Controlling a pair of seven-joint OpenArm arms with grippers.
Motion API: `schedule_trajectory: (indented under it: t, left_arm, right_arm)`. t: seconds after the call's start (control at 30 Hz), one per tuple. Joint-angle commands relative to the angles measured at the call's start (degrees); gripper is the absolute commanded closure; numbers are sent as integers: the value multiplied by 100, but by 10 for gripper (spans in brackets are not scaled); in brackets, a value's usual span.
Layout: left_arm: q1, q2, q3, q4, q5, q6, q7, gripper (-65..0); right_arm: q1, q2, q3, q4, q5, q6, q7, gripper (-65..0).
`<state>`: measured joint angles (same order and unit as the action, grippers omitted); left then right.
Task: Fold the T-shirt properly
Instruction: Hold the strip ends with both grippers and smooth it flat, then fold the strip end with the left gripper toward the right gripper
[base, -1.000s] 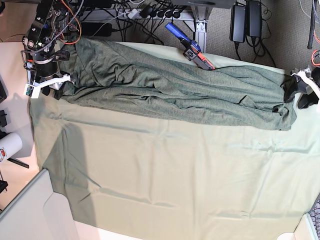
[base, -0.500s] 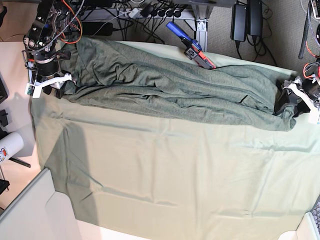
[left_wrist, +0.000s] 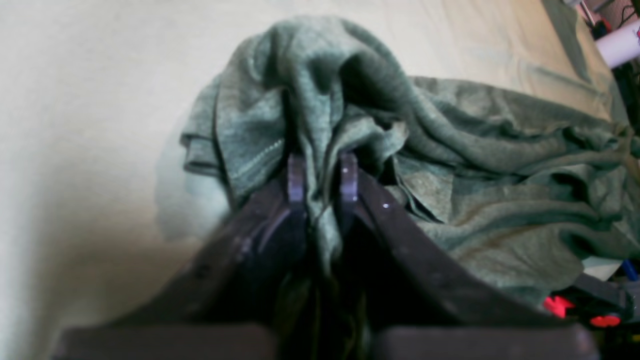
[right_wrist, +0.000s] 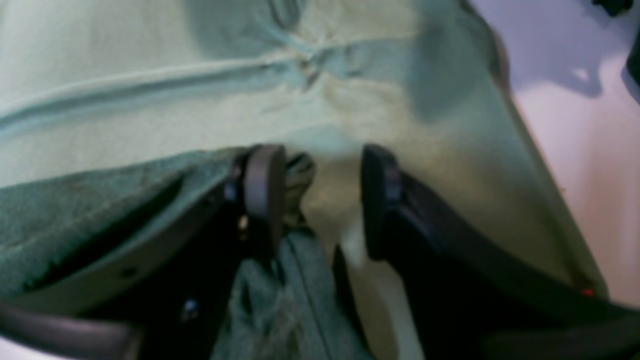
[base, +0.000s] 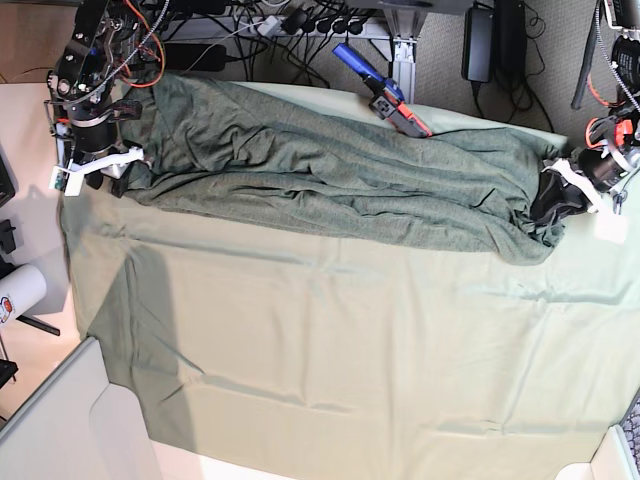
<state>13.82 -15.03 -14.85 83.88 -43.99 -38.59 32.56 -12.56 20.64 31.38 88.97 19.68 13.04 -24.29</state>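
Observation:
The dark olive T-shirt (base: 330, 180) lies bunched in a long wrinkled band across the far part of the table. In the base view my left gripper (base: 558, 205) is at its right end. The left wrist view shows that gripper (left_wrist: 321, 185) shut on a raised fold of the T-shirt (left_wrist: 450, 150). My right gripper (base: 120, 165) is at the shirt's left end. In the right wrist view its jaws (right_wrist: 322, 195) stand apart over the table cloth (right_wrist: 150, 110). There the T-shirt's edge (right_wrist: 100, 210) lies against one finger (right_wrist: 265, 195).
The pale green table cloth (base: 350, 340) covers the table and hangs over the left edge. A blue and orange tool (base: 380, 90) lies at the back edge, touching the shirt. Cables and power bricks (base: 495, 40) sit behind. A white cylinder (base: 18, 292) and grey panel (base: 60, 420) are at left.
My left gripper has moved in to the shirt's right end and shut on it. That end has bunched up and shifted a little to the left. The right arm has not moved.

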Motion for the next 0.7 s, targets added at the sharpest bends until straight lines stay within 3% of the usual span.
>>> schedule_trajectory:
  t: [0.0, 0.33, 0.67]
  left_arm:
    - [-35, -22, -28, 70, -74, -141, -153, 0]
    - [-79, -90, -894, 83, 33, -141, -280, 0]
    - [-42, -177, -911, 763, 260, -141, -321, 0]
  right_arm:
    - [31, 109, 52, 81, 26, -17, 131, -257]
    - [33, 109, 52, 81, 28, -20, 133, -257]
    - [46, 109, 52, 81, 94, -17, 133, -257]
